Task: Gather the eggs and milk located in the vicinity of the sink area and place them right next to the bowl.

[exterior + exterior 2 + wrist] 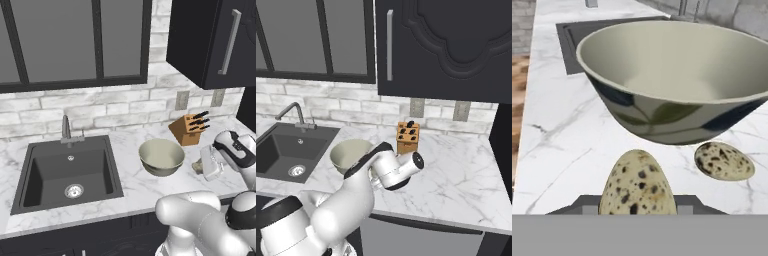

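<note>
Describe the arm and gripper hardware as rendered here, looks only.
Glossy white rounded arm links with dark grey to black joint bands. The hand is white and boxy with a round end cap. The gripper has small dark grey fingers. No cables or markings visible.

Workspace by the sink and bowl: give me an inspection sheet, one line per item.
Surface: white marble counter.
Job's things: bowl upright on the counter, right of the sink; one speckled egg lying on the counter beside the bowl; a second speckled egg between the fingertips. Milk: nothing seen.
Clutter: knife block behind the bowl, by the wall.
Grippers: gripper shut on the second egg, low by the bowl's right side.
Cables: nothing seen.
Surroundings: brick backsplash, faucet, window, dark upper cabinets, wall outlets.
</note>
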Tool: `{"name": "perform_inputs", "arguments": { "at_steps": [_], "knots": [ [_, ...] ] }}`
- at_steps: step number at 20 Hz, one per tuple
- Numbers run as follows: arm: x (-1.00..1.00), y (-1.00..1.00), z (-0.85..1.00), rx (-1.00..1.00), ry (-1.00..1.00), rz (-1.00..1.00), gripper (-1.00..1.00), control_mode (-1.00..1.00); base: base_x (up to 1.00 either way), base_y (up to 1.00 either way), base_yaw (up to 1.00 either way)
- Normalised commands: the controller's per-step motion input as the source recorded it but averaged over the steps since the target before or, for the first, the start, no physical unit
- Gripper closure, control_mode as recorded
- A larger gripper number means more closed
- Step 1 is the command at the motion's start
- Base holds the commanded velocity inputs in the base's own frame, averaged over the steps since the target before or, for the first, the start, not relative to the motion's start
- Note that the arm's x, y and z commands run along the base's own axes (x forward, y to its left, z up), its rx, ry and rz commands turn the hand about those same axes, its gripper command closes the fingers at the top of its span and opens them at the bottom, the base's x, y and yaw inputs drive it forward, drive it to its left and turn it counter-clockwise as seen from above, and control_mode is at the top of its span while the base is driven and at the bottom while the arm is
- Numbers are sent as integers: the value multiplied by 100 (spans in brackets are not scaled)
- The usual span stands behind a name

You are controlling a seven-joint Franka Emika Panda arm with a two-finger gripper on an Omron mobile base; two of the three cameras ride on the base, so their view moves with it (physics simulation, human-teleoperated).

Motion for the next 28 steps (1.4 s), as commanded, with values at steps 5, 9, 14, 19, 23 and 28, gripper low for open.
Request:
{"name": "perform_inputs", "arguments": {
  "at_steps": [5,9,14,19,23,28],
  "knots": [
    [16,0,-12,0,0,0,100,-100,0,0,0],
    [7,1,-17,0,-1,0,100,-100,0,0,0],
    [11,13,-24,0,0,0,100,-100,0,0,0],
    [10,21,-19,0,0,0,100,-100,0,0,0],
    [13,18,-8,0,0,0,100,-100,0,0,0],
    [12,6,-4,0,0,0,100,-100,0,0,0]
  ]
}}
